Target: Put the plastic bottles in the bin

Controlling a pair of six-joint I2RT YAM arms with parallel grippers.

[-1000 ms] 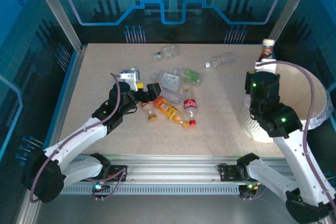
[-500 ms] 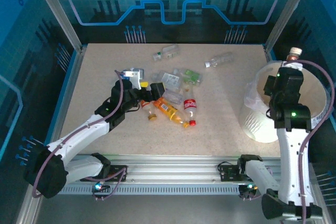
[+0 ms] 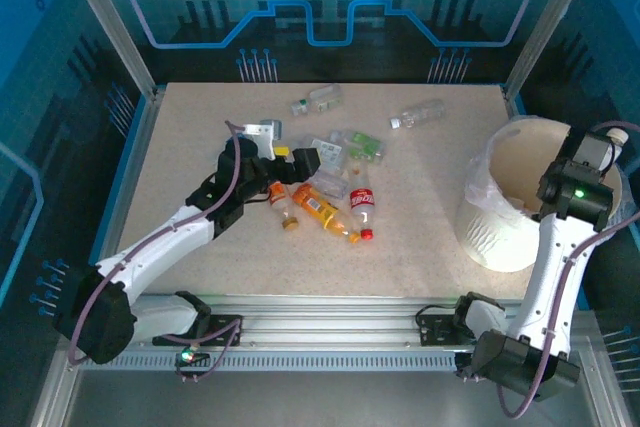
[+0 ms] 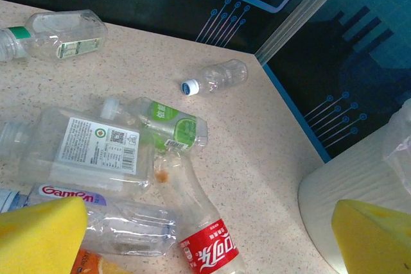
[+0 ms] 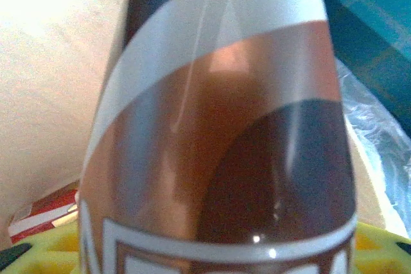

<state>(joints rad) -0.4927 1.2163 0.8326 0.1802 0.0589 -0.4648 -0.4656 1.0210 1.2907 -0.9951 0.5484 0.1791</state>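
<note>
One hand [image 3: 603, 150] with bottle [image 5: 212, 133] above bin [image 3: 492, 235]

A speckled beige counter [image 3: 420, 247] spans the middle of the scene, with a blue strip [image 3: 122, 182] along its left edge and an aluminium rail [image 3: 330, 309] along its near edge. A slanted metal post [image 3: 105, 17] rises at the far left corner and another [image 3: 555, 17] at the far right. Between them stands a dark back panel [image 3: 330, 57] marked with bright blue circuit lines.

Robot lab enclosure, aluminium frame posts [image 3: 105, 17], blue circuit-print wall panels [image 3: 320, 22], speckled tabletop [image 3: 410, 237], extrusion rail [image 3: 330, 309]
</note>
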